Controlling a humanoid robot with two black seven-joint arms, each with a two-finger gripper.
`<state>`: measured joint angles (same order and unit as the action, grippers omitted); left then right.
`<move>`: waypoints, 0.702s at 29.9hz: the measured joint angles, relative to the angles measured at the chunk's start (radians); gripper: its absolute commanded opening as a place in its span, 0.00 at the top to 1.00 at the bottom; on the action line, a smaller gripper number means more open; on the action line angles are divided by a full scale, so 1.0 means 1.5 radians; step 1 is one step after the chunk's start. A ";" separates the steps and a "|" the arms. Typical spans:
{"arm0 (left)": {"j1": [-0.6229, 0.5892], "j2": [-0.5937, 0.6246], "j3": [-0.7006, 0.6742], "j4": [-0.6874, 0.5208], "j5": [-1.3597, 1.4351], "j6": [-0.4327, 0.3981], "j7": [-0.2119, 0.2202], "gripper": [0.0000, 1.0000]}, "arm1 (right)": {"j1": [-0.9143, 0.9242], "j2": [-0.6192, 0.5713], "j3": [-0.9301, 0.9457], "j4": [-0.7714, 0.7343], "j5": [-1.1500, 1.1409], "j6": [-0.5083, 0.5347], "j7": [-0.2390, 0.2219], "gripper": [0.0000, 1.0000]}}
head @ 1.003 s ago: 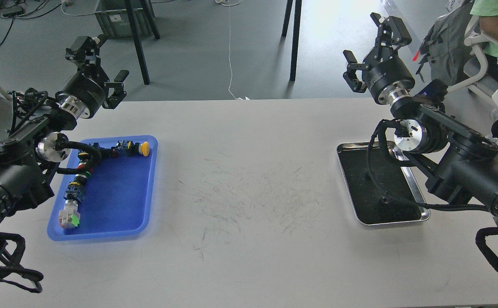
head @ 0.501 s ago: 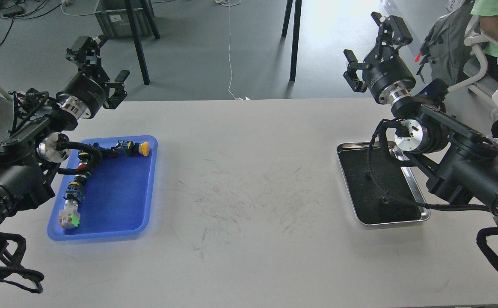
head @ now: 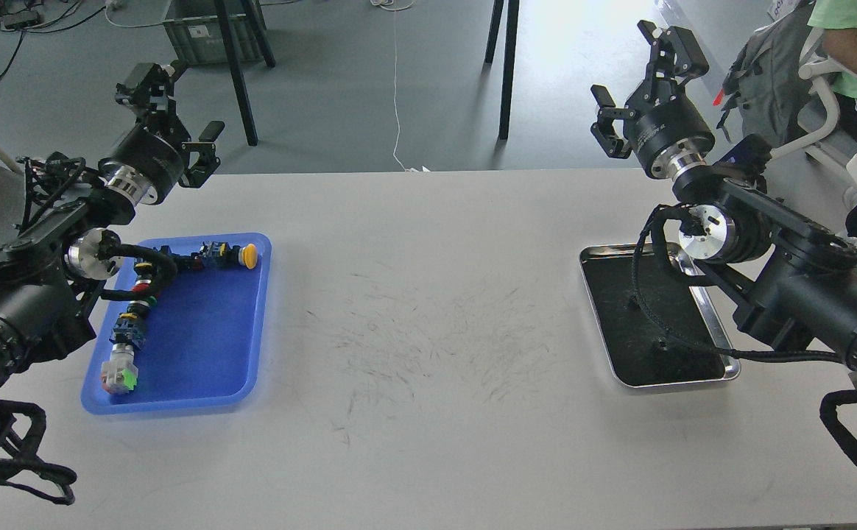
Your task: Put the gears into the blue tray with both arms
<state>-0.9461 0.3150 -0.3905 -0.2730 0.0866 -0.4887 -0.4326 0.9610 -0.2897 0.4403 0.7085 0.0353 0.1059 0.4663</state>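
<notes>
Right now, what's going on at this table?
Nothing is being handled. Both arms are raised, the left gripper and right gripper open and empty. The blue tray holds only push-button switches. Two small dark specks on the steel tray may be the gears; too small to tell.

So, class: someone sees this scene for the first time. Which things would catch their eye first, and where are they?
The blue tray at the table's left stands out most, with coloured push-button switches along its far and left edges. At the right lies a steel tray with a black inside. Both grippers, left and right, are raised open past the table's far edge.
</notes>
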 measured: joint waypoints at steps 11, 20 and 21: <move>0.000 -0.001 0.001 0.000 0.000 0.000 0.001 0.01 | -0.001 -0.002 0.000 0.003 0.000 0.000 0.000 0.01; -0.002 -0.001 0.001 0.001 0.000 0.000 0.001 0.01 | 0.011 -0.083 -0.042 0.033 -0.002 0.000 -0.010 0.01; -0.002 -0.001 0.001 0.001 0.000 0.000 0.001 0.01 | 0.018 -0.100 -0.058 0.040 -0.005 0.000 -0.011 0.01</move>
<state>-0.9498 0.3129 -0.3896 -0.2716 0.0868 -0.4887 -0.4313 0.9886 -0.4393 0.3534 0.7685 0.0282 0.1058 0.4503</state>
